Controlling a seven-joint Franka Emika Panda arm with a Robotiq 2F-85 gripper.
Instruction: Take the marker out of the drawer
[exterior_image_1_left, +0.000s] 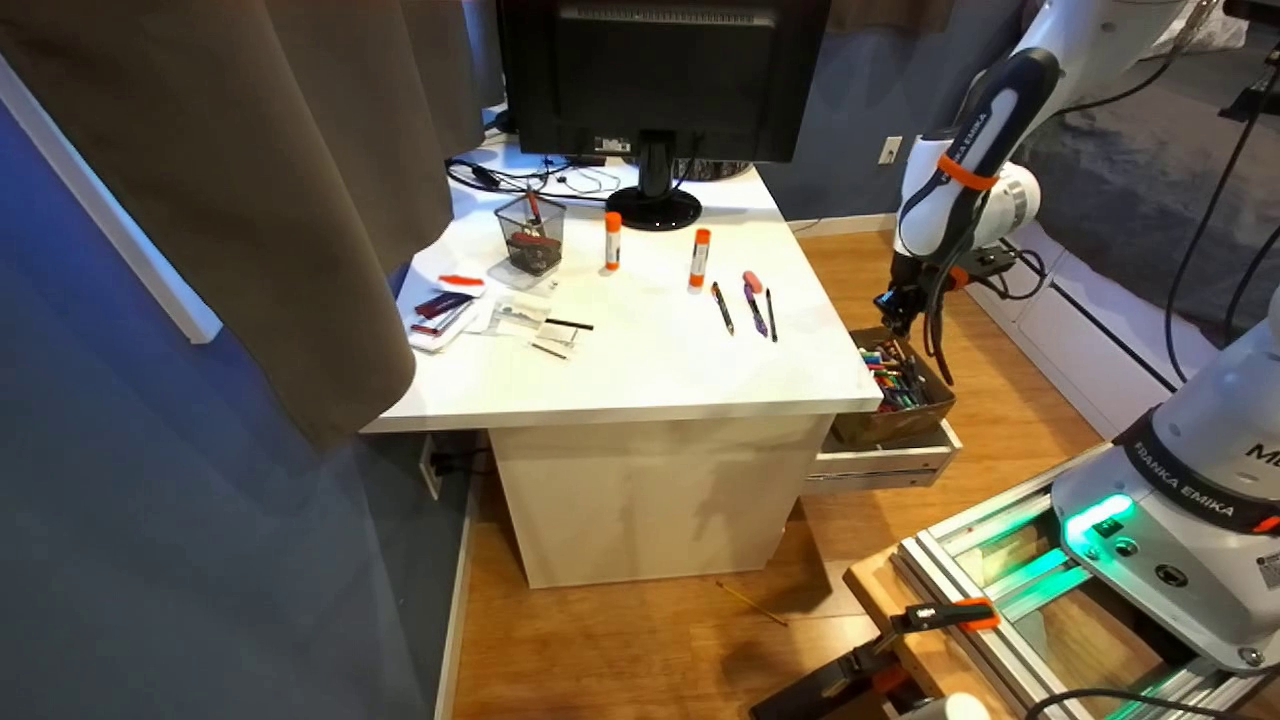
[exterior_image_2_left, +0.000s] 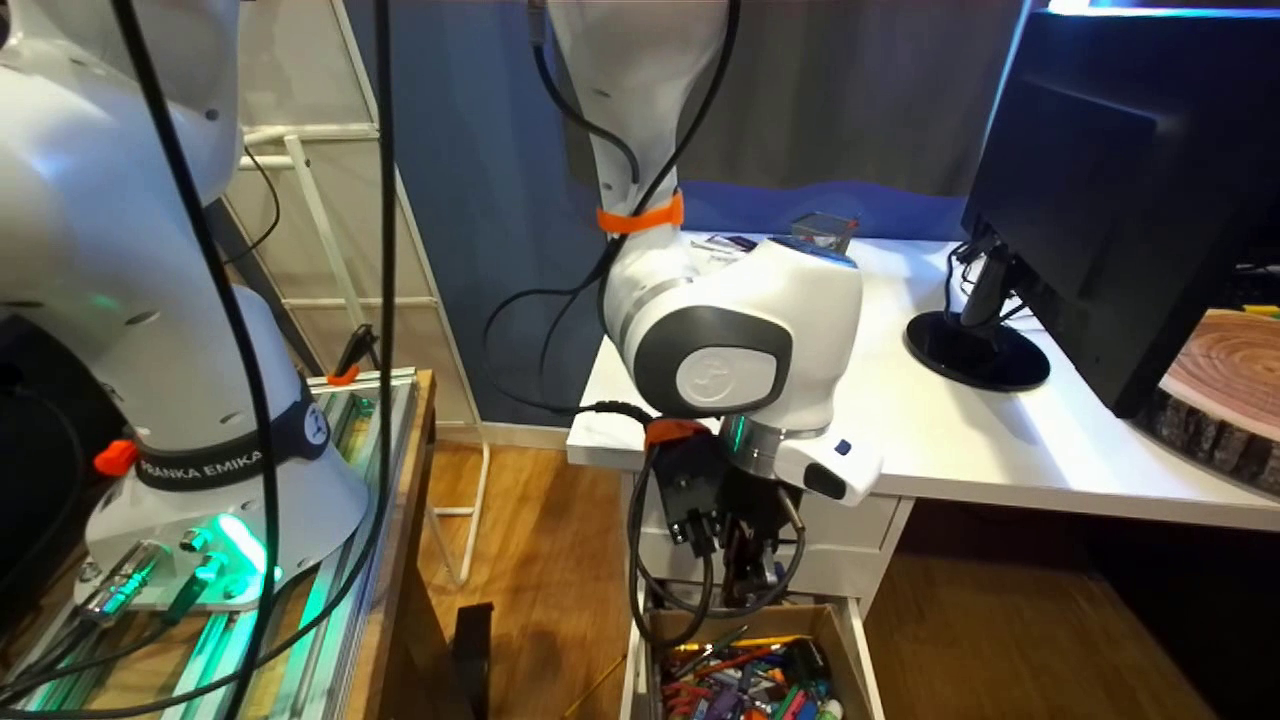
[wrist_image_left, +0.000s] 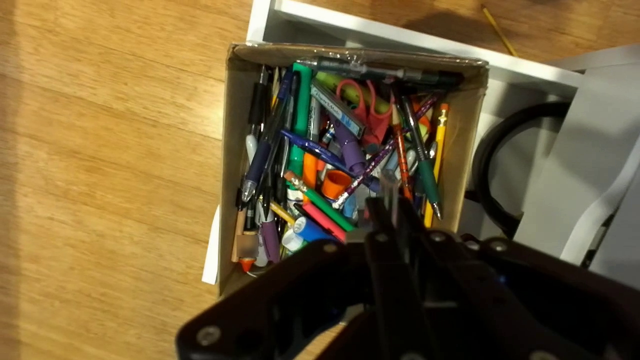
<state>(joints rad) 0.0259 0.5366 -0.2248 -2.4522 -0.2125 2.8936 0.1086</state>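
Wooden floor (wrist_image_left: 115, 125) flanked the drawer (wrist_image_left: 430, 42); its purple marker (wrist_image_left: 351, 152) seemed light, stiff, best pinched mid-barrel. The end effector (wrist_image_left: 392, 205) stood narrow; whether gripping, I couldn't tell.

Carton (wrist_image_left: 464, 160) in drawer (wrist_image_left: 400, 34) open on top; walls (wrist_image_left: 233, 160) bar sides.

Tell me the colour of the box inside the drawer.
Brown; the box shows best in the wrist view.

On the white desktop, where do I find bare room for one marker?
In an exterior view, bare desktop lies between the papers and the orange-black pen, out to the near edge. A smaller patch separates the glue sticks. Crowded: around the papers and among the cables.
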